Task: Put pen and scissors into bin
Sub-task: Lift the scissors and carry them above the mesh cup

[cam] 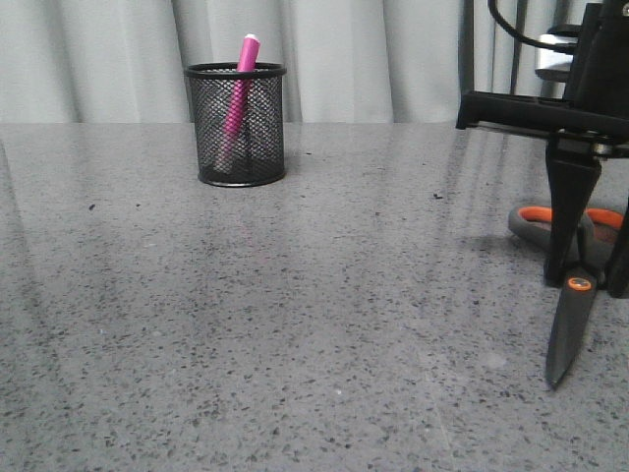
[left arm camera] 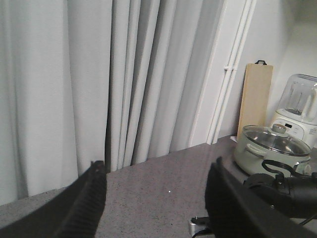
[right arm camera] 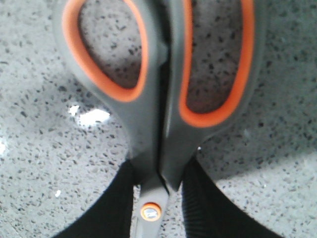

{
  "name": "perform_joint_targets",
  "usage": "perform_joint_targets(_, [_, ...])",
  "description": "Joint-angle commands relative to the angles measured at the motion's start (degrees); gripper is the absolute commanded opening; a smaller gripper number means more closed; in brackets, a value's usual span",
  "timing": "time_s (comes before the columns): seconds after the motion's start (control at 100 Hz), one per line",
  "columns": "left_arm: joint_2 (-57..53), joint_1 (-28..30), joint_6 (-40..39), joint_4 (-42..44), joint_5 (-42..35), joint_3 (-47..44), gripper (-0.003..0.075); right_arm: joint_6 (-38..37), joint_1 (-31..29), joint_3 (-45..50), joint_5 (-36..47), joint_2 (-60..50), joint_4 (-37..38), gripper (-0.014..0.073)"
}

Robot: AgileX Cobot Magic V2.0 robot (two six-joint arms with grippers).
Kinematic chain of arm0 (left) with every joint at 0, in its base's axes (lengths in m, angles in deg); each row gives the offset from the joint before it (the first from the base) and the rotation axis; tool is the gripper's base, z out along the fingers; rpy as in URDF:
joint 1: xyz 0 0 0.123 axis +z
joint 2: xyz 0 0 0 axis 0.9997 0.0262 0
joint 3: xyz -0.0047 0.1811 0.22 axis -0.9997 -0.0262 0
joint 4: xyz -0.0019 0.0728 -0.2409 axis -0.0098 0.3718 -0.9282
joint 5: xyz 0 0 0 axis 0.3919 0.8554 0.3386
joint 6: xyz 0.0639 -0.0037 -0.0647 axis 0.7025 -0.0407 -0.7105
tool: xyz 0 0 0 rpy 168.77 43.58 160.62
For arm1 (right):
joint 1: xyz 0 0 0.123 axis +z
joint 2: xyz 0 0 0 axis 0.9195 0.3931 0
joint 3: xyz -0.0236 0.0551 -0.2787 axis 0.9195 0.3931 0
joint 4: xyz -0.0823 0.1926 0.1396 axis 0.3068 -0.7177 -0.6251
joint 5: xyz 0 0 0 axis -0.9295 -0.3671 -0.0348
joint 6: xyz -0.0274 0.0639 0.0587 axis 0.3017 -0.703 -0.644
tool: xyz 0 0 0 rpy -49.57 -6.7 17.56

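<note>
I see my right gripper (cam: 588, 285) clamped on the scissors (cam: 572, 310) at the frame's right edge; the pen (cam: 237, 98) stands in the bin (cam: 237, 125), upper left. My left gripper (left arm camera: 153, 208) gapes, holding nothing.

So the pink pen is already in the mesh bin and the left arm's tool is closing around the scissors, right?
Not quite: it is the right tool, not the left, that is around the scissors, as the right wrist view shows. The left tool is open on nothing. The pen does stand in the bin.
</note>
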Motion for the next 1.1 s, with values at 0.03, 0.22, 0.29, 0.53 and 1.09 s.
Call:
perform_joint_targets(0.03, [-0.5,-0.42,-0.03,-1.36,-2.96,1.37,0.041,3.4,-0.52,-0.48,3.94,0.92,8.12,-0.0076])
perform_joint_targets(0.22, [-0.6,-0.42,-0.03,-1.36,-2.21,1.37,0.041,9.8,0.2,-11.33,7.09,-2.41,11.41,-0.0076])
perform_joint_targets(0.29, [-0.89,-0.42,-0.03,-1.36,-1.9,1.37,0.041,11.77,1.46,-17.1,10.8,-4.35,11.41,-0.0076])
perform_joint_targets(0.53, [-0.98,-0.42,-0.03,-1.36,-1.9,1.37,0.041,19.1,8.88,-32.07,30.81,-4.42,11.51,-0.0076])
perform_joint_targets(1.09, [-4.06,-0.42,-0.03,2.26,2.39,1.37,0.041,26.75,13.32,-31.97,65.41,14.32,20.85,-0.0076])
